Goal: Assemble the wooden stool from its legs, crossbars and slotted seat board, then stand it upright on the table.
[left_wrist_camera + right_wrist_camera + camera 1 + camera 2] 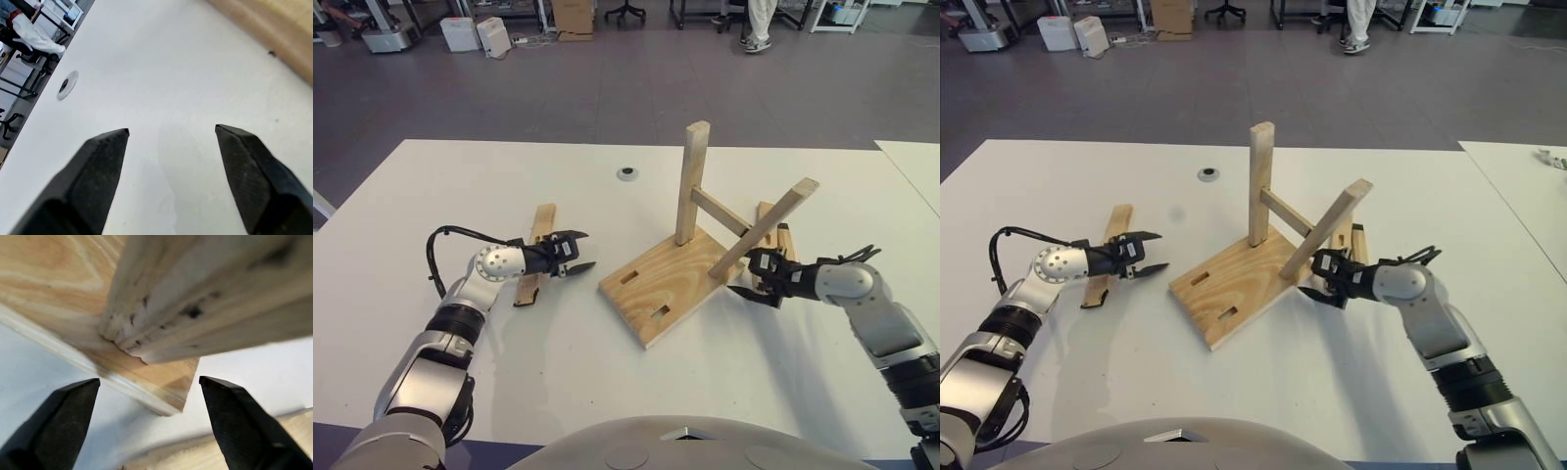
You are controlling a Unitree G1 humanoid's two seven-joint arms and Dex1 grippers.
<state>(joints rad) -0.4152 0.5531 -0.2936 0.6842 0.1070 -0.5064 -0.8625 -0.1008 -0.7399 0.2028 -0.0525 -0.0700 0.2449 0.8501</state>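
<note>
Table [460, 186]: one, white-topped, bearing all the wooden parts.
Seat board [656, 284]: one, lying flat near the middle of the table, turned cornerwise to the robot.
Slots [629, 277]: two open rectangular cuts in the board's near half.
Legs standing on the board: two. Upright leg [691, 181] rises from the far part of the board. Tilted leg [764, 230] leans away to the right, its foot at the board's right corner.
Crossbar [722, 212]: one, running aslant between the two legs.
Loose pieces on the table: one left plank [543, 223] flat under the left forearm, well left of the board. Right-hand wood [1359, 243] lies flat behind the tilted leg; whether it is one strip or two cannot be told.
Left gripper [587, 251]: one, low over the bare table between the left plank and the board, fingers spread apart, nothing between them.
Right gripper [744, 273]: one, at the foot of the tilted leg by the board's corner, fingers apart on either side of the joint, not clamped.
Round disc [626, 173]: one, small, set in the tabletop beyond the board.
</note>
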